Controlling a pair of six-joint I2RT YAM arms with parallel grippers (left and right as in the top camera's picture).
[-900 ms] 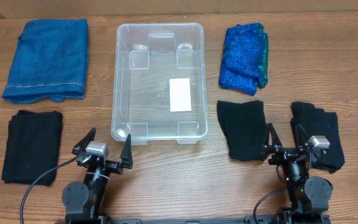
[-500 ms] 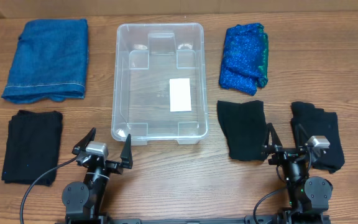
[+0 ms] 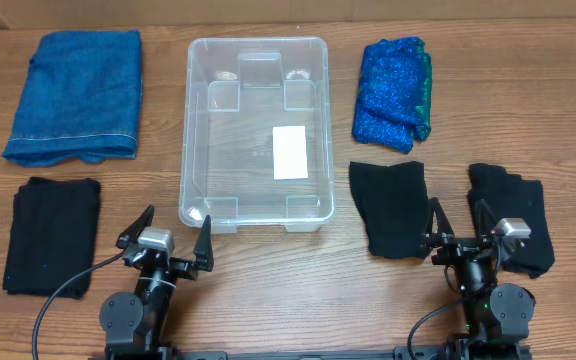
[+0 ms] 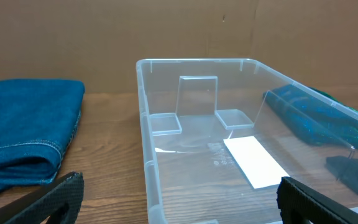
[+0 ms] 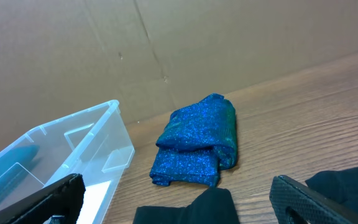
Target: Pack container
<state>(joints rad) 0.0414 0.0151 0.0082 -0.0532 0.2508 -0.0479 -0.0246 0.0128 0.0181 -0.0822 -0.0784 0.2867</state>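
The clear plastic container (image 3: 254, 130) stands empty in the middle of the table, a white label (image 3: 289, 153) on its bottom. In the left wrist view the container (image 4: 148, 143) fills the middle, and in the right wrist view its corner (image 5: 92, 146) shows at the left. My left gripper (image 3: 174, 233) rests open near the front edge, just below the container's front left corner. My right gripper (image 3: 458, 220) is open too, between two black cloths. Nothing lies between either pair of fingers.
Folded blue denim (image 3: 74, 95) lies far left, a black cloth (image 3: 51, 233) below it. A sparkly blue cloth (image 3: 392, 92) sits right of the container. Two black cloths (image 3: 390, 206) (image 3: 513, 215) flank my right gripper. A cardboard wall (image 5: 166, 43) backs the table.
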